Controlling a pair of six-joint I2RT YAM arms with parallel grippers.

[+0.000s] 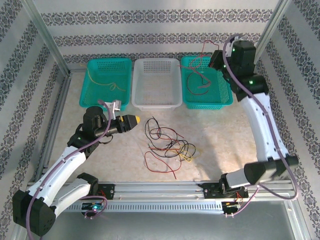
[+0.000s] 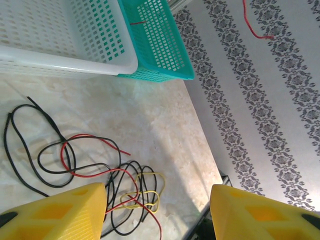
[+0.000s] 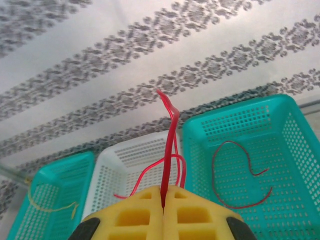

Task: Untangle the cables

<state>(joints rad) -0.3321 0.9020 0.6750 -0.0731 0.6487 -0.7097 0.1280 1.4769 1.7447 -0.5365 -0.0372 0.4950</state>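
The cables (image 1: pixel 167 146) lie in a loose tangle of red, black and yellow wire on the table's middle. In the left wrist view the tangle (image 2: pixel 136 194) sits just ahead of my left gripper (image 2: pixel 157 200), beside its left finger. That left gripper (image 1: pixel 136 120) hovers to the left of the tangle, open, with nothing between its fingers. My right gripper (image 3: pixel 163 192) is shut on a red cable (image 3: pixel 168 145). It is raised over the right teal basket (image 1: pixel 210 105), and the cable's loops hang down from the right gripper (image 1: pixel 216 59).
Three baskets stand in a row at the back. The left teal basket (image 1: pixel 107 61) holds a yellow cable (image 1: pixel 100 82). The white basket (image 1: pixel 156 105) is in the middle. The right teal basket (image 3: pixel 300 130) holds a thin red cable (image 3: pixel 213 167). Patterned walls surround the table.
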